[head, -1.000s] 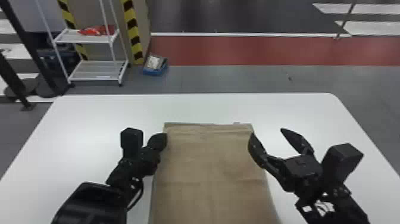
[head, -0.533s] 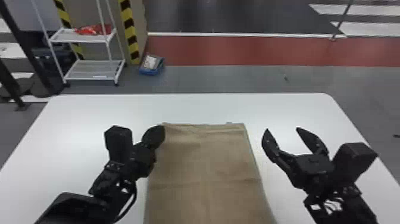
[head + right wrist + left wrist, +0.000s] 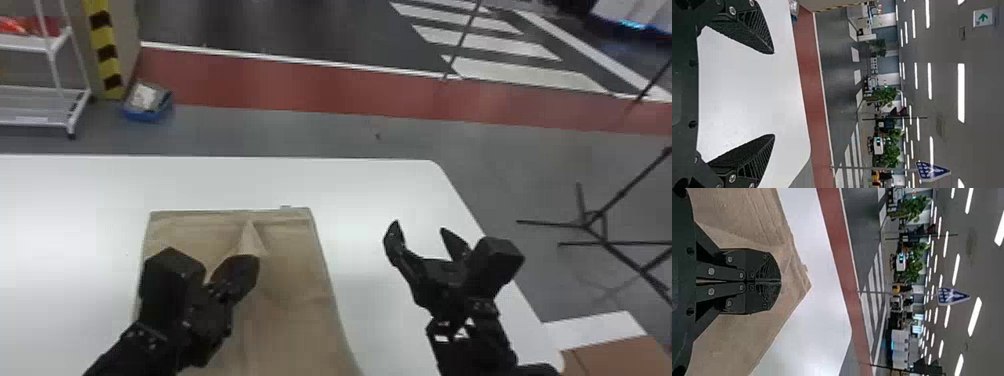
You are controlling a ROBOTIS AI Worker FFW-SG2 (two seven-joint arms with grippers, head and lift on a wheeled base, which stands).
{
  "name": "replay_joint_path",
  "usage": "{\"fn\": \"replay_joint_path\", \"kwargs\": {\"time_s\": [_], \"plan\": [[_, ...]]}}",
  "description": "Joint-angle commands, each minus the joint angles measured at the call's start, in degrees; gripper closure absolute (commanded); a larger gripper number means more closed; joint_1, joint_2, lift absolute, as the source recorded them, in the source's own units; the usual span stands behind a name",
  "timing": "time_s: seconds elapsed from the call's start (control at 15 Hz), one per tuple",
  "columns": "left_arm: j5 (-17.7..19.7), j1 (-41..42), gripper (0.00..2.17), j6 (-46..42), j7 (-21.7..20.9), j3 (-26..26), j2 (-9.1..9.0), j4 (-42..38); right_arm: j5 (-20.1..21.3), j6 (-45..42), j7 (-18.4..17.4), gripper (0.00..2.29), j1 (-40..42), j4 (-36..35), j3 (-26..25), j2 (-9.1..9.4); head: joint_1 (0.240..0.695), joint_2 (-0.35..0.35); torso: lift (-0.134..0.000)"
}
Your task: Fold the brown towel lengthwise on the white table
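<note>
Black left fingers (image 3: 239,274) pinch brown towel (image 3: 295,320); right fingers (image 3: 395,242) spread wide.

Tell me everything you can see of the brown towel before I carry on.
The brown towel is a plain, woven-looking, light brown cloth with straight edges, a seam along the far edge and a small tab sticking out there. It lies mostly flat on the white table, its length running away from the robot. The left gripper is shut on it, drawing a peaked crease toward the far edge. The right gripper is apart from it, off its right side.
</note>
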Motion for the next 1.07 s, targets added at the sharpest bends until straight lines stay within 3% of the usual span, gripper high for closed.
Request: {"fn": "replay_joint_path", "kwargs": {"time_s": [0.0, 0.07, 0.2, 0.27, 0.47, 0.67, 0.73, 0.8, 0.87, 1.0], "plan": [[-4.1, -0.2, 0.44, 0.5, 0.1, -3.2, -0.02, 2.9, -0.8, 0.5, -0.3, 0.14, 0.0, 0.1, -0.1, 0.01, 0.695, -0.344, -0.113], [-4.4, -0.2, 0.00, 1.5, -0.4, -3.3, 0.16, 2.9, -0.9, 0.9, -0.2, 0.14, -0.1, 0.3, -0.1, 0.01, 0.695, -0.350, -0.113], [-3.1, 0.3, 0.00, 1.0, -0.3, -1.7, 0.42, 1.9, -1.1, 2.8, 0.8, 0.14, -0.5, 1.0, 0.0, 0.01, 0.695, -0.350, -0.113], [-2.4, 0.3, 0.03, -0.2, 0.2, -0.5, 0.42, 1.5, -1.5, 3.5, 2.9, 0.14, -0.6, 1.2, 0.0, 0.01, 0.695, -0.350, -0.113], [1.2, 0.3, 0.03, -6.5, 5.8, 4.3, 0.16, 1.5, -0.8, 4.4, 6.0, 0.15, -0.4, 1.6, 2.9, 0.10, 0.695, -0.336, -0.113], [4.5, -1.1, 0.03, -11.3, 8.9, 8.9, -0.11, 4.8, -0.2, 6.5, 8.8, 0.22, -0.3, 1.8, 7.8, 0.10, 0.695, -0.213, -0.113], [5.1, -1.7, 0.03, -16.7, 12.0, 9.3, -0.11, 6.7, 0.0, 6.9, 11.7, 0.22, -0.3, 2.3, 9.7, 0.01, 0.695, -0.174, -0.113], [5.2, -1.8, 0.03, -19.7, 12.8, 9.5, -0.02, 7.7, 0.2, 6.7, 16.9, 0.22, -0.4, 3.2, 10.4, 0.01, 0.695, -0.131, -0.113], [5.1, -1.8, 0.03, -19.9, 12.8, 9.4, 0.07, 7.6, 1.4, 6.3, 22.5, 0.21, -0.4, 4.6, 10.7, 0.01, 0.695, -0.094, -0.113], [4.9, -1.3, 0.03, -22.0, 12.9, 8.9, 0.07, 7.8, 3.9, 4.0, 28.6, 0.21, -0.5, 7.2, 10.7, -0.08, 0.695, -0.002, -0.113]]}}
